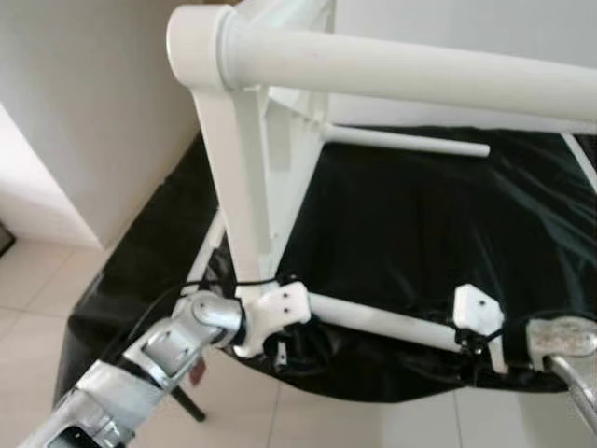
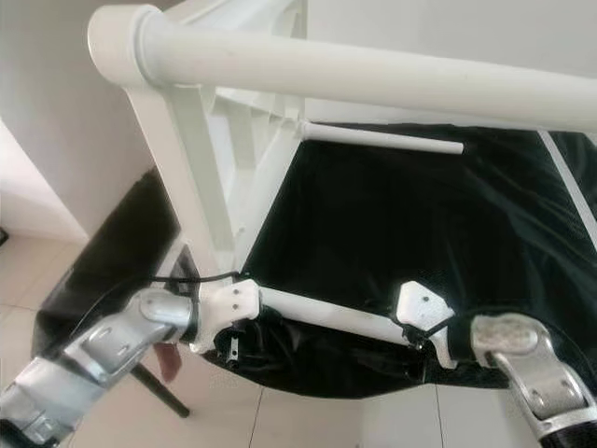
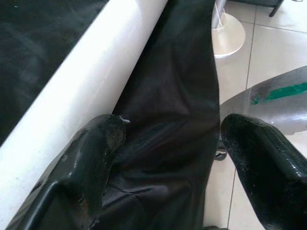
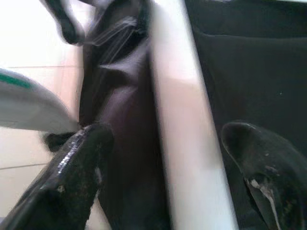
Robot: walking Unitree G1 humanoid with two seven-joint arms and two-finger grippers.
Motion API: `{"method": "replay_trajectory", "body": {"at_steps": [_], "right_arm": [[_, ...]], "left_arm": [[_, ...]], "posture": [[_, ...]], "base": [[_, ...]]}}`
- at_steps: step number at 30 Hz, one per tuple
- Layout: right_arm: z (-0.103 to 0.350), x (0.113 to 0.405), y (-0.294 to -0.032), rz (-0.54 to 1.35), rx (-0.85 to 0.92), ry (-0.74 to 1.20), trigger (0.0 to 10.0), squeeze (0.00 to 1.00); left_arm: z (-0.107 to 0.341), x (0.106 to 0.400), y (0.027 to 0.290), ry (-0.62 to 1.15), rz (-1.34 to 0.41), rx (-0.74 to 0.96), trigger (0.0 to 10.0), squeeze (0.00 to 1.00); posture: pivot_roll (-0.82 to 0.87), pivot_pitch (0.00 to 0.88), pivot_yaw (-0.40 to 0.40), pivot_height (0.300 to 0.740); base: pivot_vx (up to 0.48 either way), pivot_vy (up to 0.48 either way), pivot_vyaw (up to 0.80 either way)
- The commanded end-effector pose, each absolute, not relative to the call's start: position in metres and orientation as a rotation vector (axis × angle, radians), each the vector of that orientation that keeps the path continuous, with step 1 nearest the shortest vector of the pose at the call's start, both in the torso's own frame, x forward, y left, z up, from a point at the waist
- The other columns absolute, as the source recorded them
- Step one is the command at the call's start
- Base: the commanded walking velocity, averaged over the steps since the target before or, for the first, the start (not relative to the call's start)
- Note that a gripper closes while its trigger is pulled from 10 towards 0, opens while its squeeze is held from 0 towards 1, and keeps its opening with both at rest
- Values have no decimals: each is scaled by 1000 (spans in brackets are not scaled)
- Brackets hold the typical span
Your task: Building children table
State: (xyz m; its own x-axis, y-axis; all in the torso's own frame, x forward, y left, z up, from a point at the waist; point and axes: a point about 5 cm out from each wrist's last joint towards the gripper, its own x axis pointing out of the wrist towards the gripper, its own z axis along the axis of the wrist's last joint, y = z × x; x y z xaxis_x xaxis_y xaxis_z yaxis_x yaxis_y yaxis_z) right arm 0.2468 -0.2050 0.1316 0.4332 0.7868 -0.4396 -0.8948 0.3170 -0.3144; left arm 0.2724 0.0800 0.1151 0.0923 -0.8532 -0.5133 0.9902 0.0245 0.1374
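Black sheet [image 1: 420,243] covers work surface. White table frame [image 1: 252,177] stands tipped on sheet, one thick leg [image 1: 401,70] running left to right across top of view, thinner leg [image 1: 382,322] along near edge. Left gripper [image 3: 168,139] at that leg's left end, fingers spread, leg beside one finger [image 3: 96,158]. Right gripper [image 4: 168,139] at right end, fingers spread either side of leg, not clamped.

I can read no text, label, brand or number anywhere before me. The nearest thing to a mark is a plain green stripe [image 3: 283,91] on a grey rounded surface in my left wrist view, and it carries no letters.
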Motion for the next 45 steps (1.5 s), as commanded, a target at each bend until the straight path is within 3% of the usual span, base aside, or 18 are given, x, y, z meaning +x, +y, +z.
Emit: {"method": "replay_trajectory", "body": {"at_steps": [1,8,16,21,25,29,32,34,39,40,44,45], "right_arm": [[127,251,-200,1121,-588,217,10000,0],[122,261,-198,1069,-610,210,10000,0],[137,252,-200,1083,-576,151,10000,0],[149,251,-202,904,-579,21,10000,0],[149,249,-200,859,-564,-16,10000,0],[155,242,-185,690,-462,-128,10000,0],[158,239,-176,640,-426,-166,10000,0],[165,240,-164,519,-452,-273,10000,0],[169,241,-162,407,-471,-332,10000,0],[170,240,-161,272,-516,-380,10000,0],[174,238,-162,156,-561,-443,10000,0],[176,235,-162,92,-639,-480,10000,0]], "left_arm": [[112,283,89,352,-1401,576,10000,0],[116,286,89,335,-1399,571,10000,0],[133,265,86,266,-1492,430,10000,0],[154,247,86,144,-1503,239,10000,0],[155,246,86,132,-1486,221,10000,0],[172,261,90,16,-1234,40,10000,0],[176,264,91,-2,-1171,-22,10000,0],[175,265,91,-4,-1121,-85,10000,0],[173,265,91,-5,-1083,-109,10000,0],[172,267,86,-6,-1050,-138,10000,0],[171,269,82,0,-1017,-157,10000,0],[169,272,80,6,-979,-167,10000,0]], "posture": [[-20,20,61,740],[-16,15,60,740],[-10,15,60,740],[4,26,51,740],[3,27,51,740],[1,32,47,740],[0,31,42,740],[-4,29,43,740],[0,27,35,740],[6,25,25,740],[13,22,19,740],[14,20,18,740]], "base": [[0,0,0],[0,0,0],[0,0,0],[0,0,0],[0,0,0],[0,0,0],[0,0,0],[0,0,0],[0,0,0],[0,0,0],[0,0,0],[0,0,0]]}}
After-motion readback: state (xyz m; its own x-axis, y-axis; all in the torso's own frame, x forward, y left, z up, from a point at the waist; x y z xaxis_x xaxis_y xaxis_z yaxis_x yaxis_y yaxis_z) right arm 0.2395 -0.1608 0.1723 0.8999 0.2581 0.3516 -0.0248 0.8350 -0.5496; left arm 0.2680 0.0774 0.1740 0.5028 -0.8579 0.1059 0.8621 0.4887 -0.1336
